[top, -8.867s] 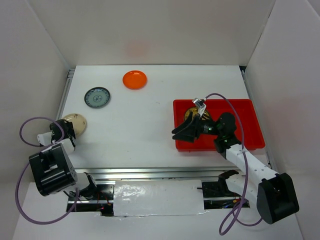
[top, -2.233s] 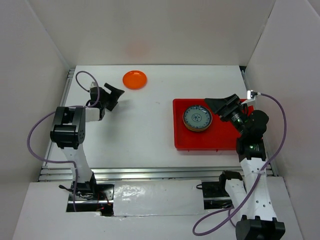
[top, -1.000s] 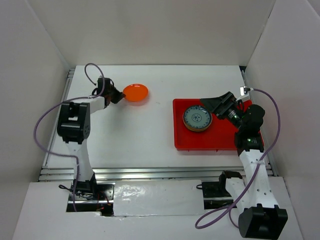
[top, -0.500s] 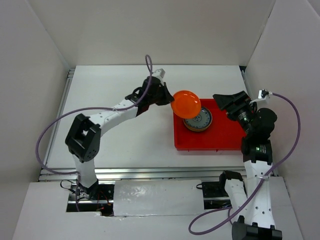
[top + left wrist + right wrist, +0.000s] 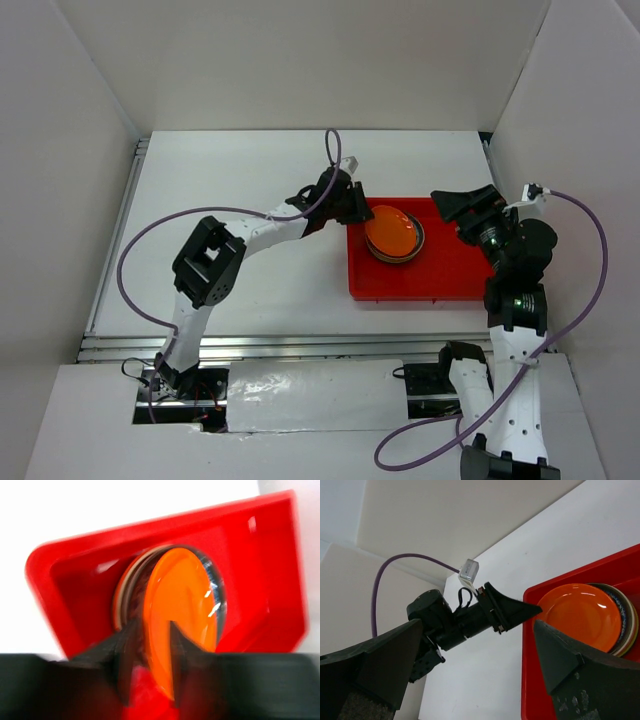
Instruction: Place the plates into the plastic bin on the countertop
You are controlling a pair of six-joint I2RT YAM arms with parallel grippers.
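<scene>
One orange plate [image 5: 391, 230] now lies atop the stacked plates [image 5: 628, 622] in your red plastic bin [image 5: 470, 280]; half a second ago it hung above them. Left end effector [image 5: 152, 625] straddles its rim, grip too blurred to tell. Right end effector [image 5: 447, 208] is spread wide and empty.

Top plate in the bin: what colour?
The top plate is plain orange, clearest in the right wrist view.

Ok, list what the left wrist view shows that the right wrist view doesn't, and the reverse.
Left wrist only: the left gripper straddling the orange plate at its near rim, close up and blurred. Right wrist only: the left arm with its purple cable, and the right gripper, wide open. Both: the orange plate topping the stack in the red bin.
</scene>
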